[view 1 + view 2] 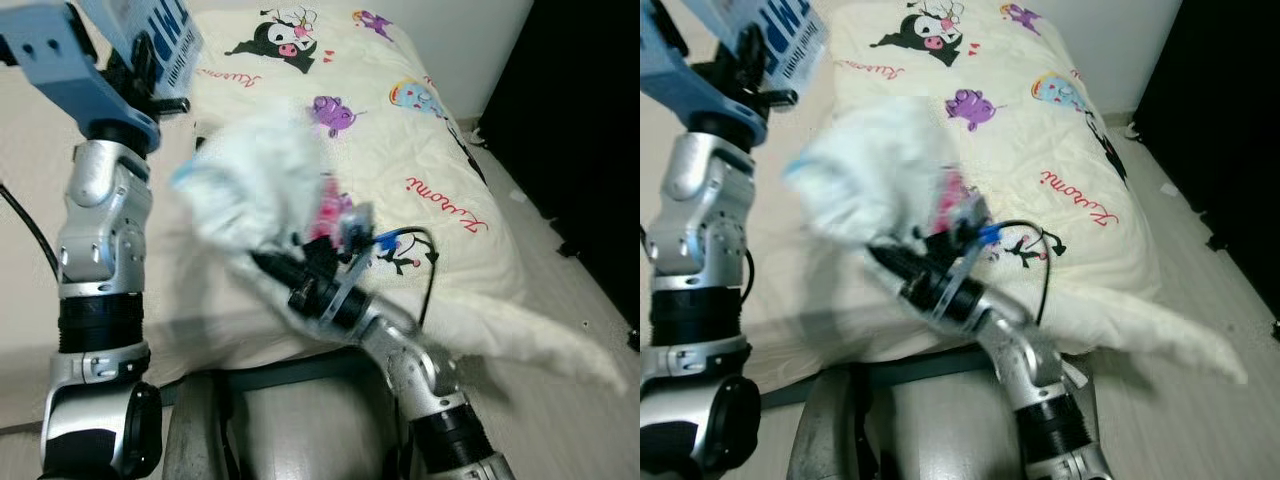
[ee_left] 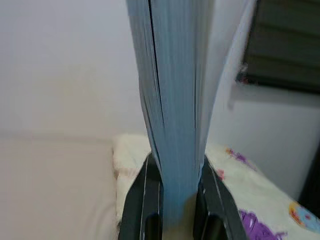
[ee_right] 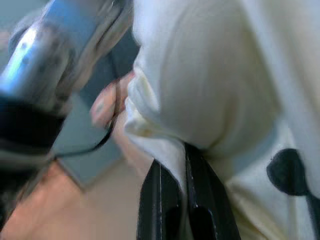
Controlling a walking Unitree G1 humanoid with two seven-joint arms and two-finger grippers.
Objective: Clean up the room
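Right claw (image 1: 265, 262) pinches a white cloth (image 1: 255, 185) mid-frame, left claw (image 2: 175, 200) clamps a book (image 2: 175, 100) upper left; carrying step, drop-off spot needed next.

Robot: two silver segmented arms with black joint bands; left arm (image 1: 100, 250) topped by a blue bracket; right arm (image 1: 420, 370) trailing black cable; long black fingers (image 2: 145, 200).

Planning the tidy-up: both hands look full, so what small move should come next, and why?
Probably lower the right hand and set the white quilt's edge on the bed: it hangs blurred mid-air, while the left hand clamps a blue book.
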